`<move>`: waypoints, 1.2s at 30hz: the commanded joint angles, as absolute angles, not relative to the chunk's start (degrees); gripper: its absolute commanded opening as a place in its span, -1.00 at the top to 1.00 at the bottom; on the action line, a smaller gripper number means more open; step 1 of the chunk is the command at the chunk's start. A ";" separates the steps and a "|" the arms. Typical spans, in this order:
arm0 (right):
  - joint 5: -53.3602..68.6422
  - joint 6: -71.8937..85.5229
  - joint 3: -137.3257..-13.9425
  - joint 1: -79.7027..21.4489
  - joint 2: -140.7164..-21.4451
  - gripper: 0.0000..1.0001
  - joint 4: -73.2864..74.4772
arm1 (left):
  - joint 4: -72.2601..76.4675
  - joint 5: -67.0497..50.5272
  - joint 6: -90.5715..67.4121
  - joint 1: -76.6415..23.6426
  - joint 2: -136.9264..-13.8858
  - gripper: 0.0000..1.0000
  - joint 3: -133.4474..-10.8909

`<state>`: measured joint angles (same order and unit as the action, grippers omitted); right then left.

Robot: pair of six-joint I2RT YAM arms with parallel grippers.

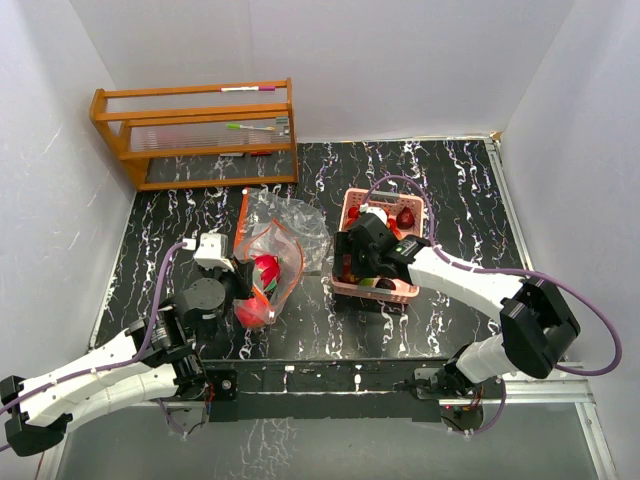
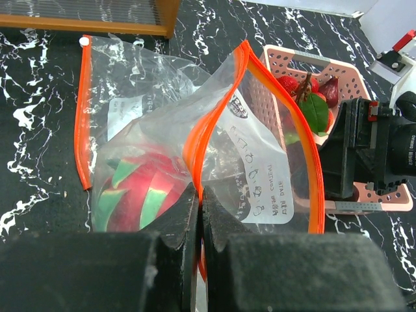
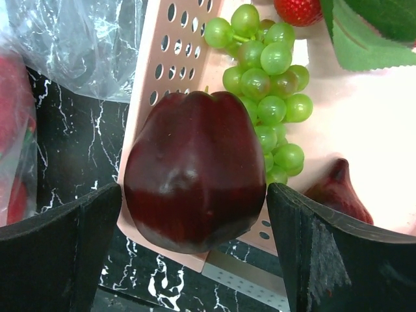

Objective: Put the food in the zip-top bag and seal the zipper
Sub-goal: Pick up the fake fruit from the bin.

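Left pincer was clenched on the orange zipper rim of the bag, evidently to hold the mouth up and open for loading. A dragon fruit already lay inside the bag. Right pincer was released, jaws spread wide either side of a dark red apple at the basket wall, seemingly lined up for pickup; contact could not be confirmed. Grapes remained in the basket. The bag stood just beside the basket on the table. Printing on the bag showed reversed through the film and was unreadable.
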<state>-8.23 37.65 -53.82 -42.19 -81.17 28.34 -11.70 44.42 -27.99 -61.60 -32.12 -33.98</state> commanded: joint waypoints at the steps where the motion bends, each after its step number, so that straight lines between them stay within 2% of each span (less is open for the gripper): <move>1: -8.00 38.63 -52.83 -41.71 -81.48 -0.91 25.16 | -12.22 45.68 -28.13 -61.44 -31.31 1.00 -34.58; 9: -10.69 39.76 -52.24 -41.34 -77.02 -0.24 24.76 | -12.48 45.70 -28.56 -61.44 -30.76 1.00 -34.22; 12: -13.11 39.77 -52.70 -41.29 -74.83 -0.07 25.45 | -12.39 45.68 -28.48 -61.44 -30.85 1.00 -34.25; 21: -21.66 39.00 -55.19 -39.53 -70.52 -0.12 33.51 | -12.13 45.49 -28.39 -61.46 -30.92 1.00 -34.32; 29: -26.01 41.84 -51.40 -36.23 -69.22 -0.16 36.62 | -12.22 45.54 -28.30 -61.44 -30.94 1.00 -34.29; 30: -26.42 41.96 -51.15 -35.96 -68.74 -0.19 36.69 | -12.15 45.53 -28.30 -61.44 -30.94 1.00 -34.35; 33: -25.90 40.99 -50.87 -35.11 -68.82 -0.51 36.66 | -12.00 45.53 -28.22 -61.46 -31.07 1.00 -34.32; 36: -25.55 40.57 -50.88 -34.88 -69.62 -0.54 36.74 | -11.95 45.53 -28.28 -61.44 -31.20 1.00 -34.35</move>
<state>-23.64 40.62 -50.70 -35.40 -70.43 37.63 -12.47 44.56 -28.18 -61.60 -31.40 -33.98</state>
